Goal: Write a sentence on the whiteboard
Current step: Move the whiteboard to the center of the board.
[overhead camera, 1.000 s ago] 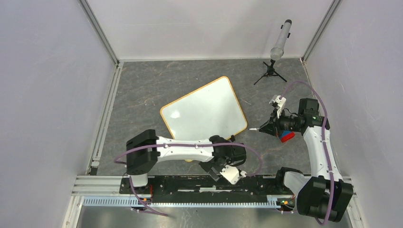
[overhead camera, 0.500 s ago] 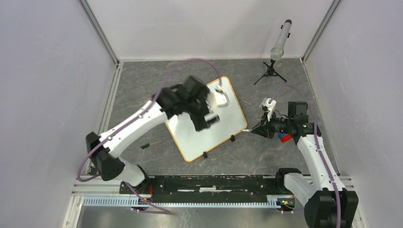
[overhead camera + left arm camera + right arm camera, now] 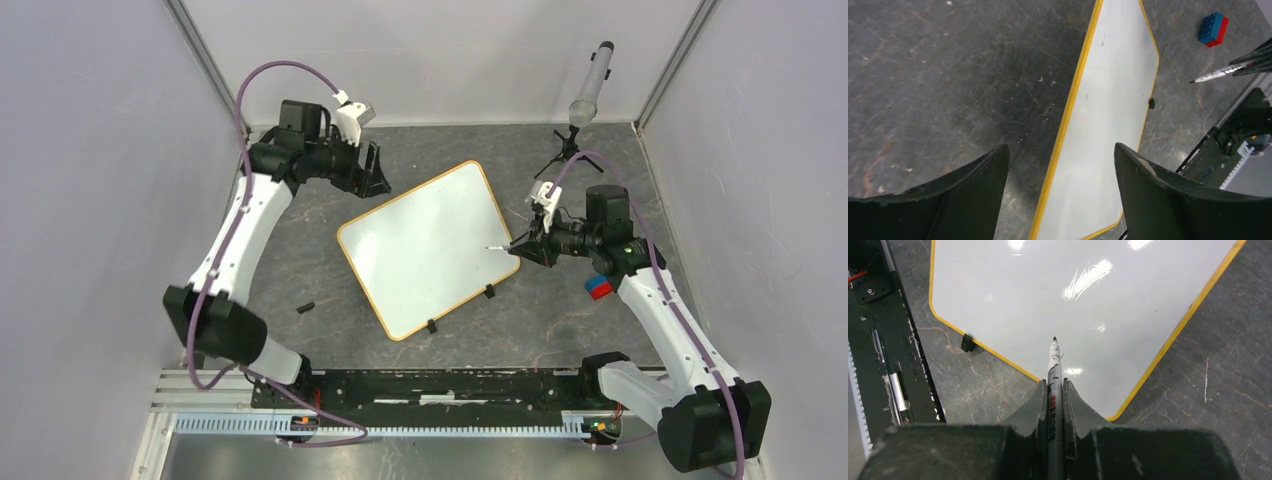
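The whiteboard lies flat and slanted mid-table, with an orange-yellow frame and two black clip feet on its near edge. Its white face shows only glare; no sentence is in view. My right gripper is shut on a grey marker. The marker's black tip points over the board just inside its right corner; I cannot tell whether it touches. My left gripper hangs open and holds nothing, off the board's far-left edge.
A blue-and-red block lies right of the board under the right arm. A small tripod with a grey tube stands at the back right. A small black piece lies left of the board. The black rail runs along the near edge.
The left arm swung from the near edge, across the board, to the far-left corner. The right gripper carried the marker leftward, so its tip now lies over the board's right side.
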{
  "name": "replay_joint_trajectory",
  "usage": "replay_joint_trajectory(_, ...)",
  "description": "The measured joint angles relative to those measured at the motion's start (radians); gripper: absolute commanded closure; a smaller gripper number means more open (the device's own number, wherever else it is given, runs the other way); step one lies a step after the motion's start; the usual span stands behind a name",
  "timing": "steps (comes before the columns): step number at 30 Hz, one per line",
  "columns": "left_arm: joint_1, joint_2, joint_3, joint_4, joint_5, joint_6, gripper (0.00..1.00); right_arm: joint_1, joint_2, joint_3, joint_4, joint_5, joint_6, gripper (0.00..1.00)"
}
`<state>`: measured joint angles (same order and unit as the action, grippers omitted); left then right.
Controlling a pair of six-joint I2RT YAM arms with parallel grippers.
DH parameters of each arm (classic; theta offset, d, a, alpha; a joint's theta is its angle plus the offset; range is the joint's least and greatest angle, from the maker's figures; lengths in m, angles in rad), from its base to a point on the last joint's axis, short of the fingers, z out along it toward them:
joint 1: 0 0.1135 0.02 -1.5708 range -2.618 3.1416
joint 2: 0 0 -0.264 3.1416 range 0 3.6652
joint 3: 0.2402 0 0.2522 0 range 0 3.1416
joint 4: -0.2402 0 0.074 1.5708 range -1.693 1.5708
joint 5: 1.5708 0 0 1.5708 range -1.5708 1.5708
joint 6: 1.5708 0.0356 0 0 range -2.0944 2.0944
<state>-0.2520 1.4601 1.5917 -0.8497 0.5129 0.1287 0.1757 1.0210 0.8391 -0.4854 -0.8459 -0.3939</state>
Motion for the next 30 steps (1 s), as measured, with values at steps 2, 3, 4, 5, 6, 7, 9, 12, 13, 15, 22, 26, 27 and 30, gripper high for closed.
replay_joint_trajectory(2, 0.014, 0.073, 0.018, 0.004, 0.051, -0.009, 0.28, 0.017, 0.000, 0.008, 0.013, 0.000, 0.013, 1.00)
replay_joint_trajectory(3, 0.018, 0.111, 0.023, 0.014, 0.075, -0.016, 0.30, 0.023, 0.000, 0.010, 0.018, 0.000, 0.016, 1.00)
replay_joint_trajectory(4, 0.020, 0.143, 0.026, 0.021, 0.097, -0.024, 0.31, 0.027, 0.000, 0.010, 0.020, 0.000, 0.020, 1.00)
replay_joint_trajectory(5, 0.021, 0.174, 0.028, 0.028, 0.118, -0.034, 0.33, 0.031, 0.000, 0.010, 0.020, 0.000, 0.023, 1.00)
replay_joint_trajectory(6, 0.021, 0.201, 0.029, 0.041, 0.138, -0.043, 0.36, 0.032, 0.000, 0.010, 0.020, 0.000, 0.025, 1.00)
replay_joint_trajectory(7, 0.021, 0.226, 0.031, 0.052, 0.159, -0.057, 0.39, 0.032, 0.000, 0.010, 0.019, 0.001, 0.027, 1.00)
replay_joint_trajectory(9, 0.021, 0.266, 0.040, 0.077, 0.209, -0.088, 0.45, 0.032, 0.000, 0.010, 0.017, 0.001, 0.027, 1.00)
replay_joint_trajectory(12, 0.021, 0.311, 0.060, 0.127, 0.288, -0.132, 0.53, 0.032, -0.001, 0.010, 0.006, 0.001, 0.023, 1.00)
replay_joint_trajectory(13, 0.021, 0.319, 0.063, 0.144, 0.312, -0.146, 0.56, 0.032, -0.001, 0.010, 0.000, 0.001, 0.022, 1.00)
replay_joint_trajectory(15, 0.021, 0.330, 0.063, 0.177, 0.349, -0.175, 0.58, 0.032, -0.001, 0.010, -0.009, 0.001, 0.021, 1.00)
replay_joint_trajectory(22, 0.008, 0.351, 0.053, 0.266, 0.430, -0.247, 0.60, 0.032, -0.001, 0.016, -0.028, 0.001, 0.018, 1.00)
replay_joint_trajectory(26, -0.018, 0.365, 0.045, 0.283, 0.435, -0.266, 0.56, 0.032, -0.001, 0.030, -0.034, 0.001, 0.015, 1.00)
replay_joint_trajectory(27, -0.023, 0.367, 0.041, 0.284, 0.433, -0.266, 0.56, 0.032, -0.001, 0.032, -0.034, 0.001, 0.014, 1.00)
replay_joint_trajectory(30, -0.029, 0.369, 0.037, 0.299, 0.431, -0.266, 0.54, 0.032, -0.001, 0.034, -0.040, 0.001, 0.013, 1.00)
